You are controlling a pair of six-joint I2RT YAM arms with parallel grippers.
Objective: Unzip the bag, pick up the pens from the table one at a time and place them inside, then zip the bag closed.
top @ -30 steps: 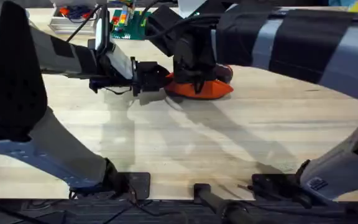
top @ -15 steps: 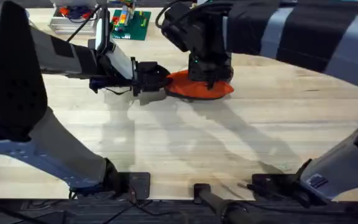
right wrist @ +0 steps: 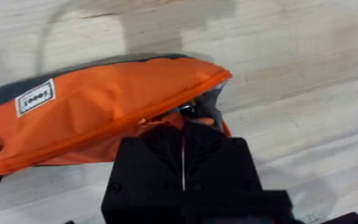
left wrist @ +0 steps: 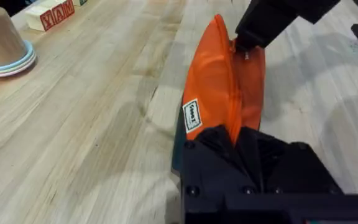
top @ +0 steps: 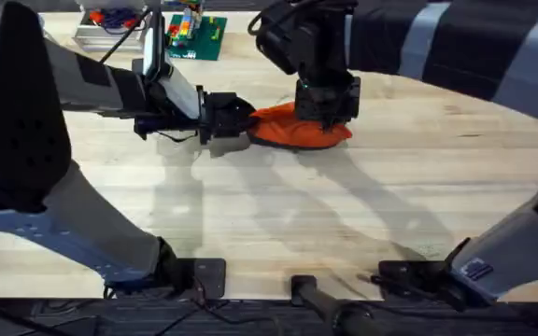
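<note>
Two grippers are on the bag [top: 292, 128] at once, which lies on the table [top: 278, 224] toward the far side. The left gripper [top: 234, 117] is clamped on the near end of the orange fabric, pinning it in place; in the left wrist view its black fingers [left wrist: 229, 146] close tight over the zipper seam. The right gripper [top: 327, 105] is pinched shut at the zipper line near the other end, most likely on the pull, though the tab itself is hidden. Over the last second the right gripper has travelled along the top of the bag, away from the left one, and the right wrist view shows the seam gaping with dark lining inside. I'd judge the unzipping nearly finished. A green baseplate [top: 197, 37] sits well behind.
</note>
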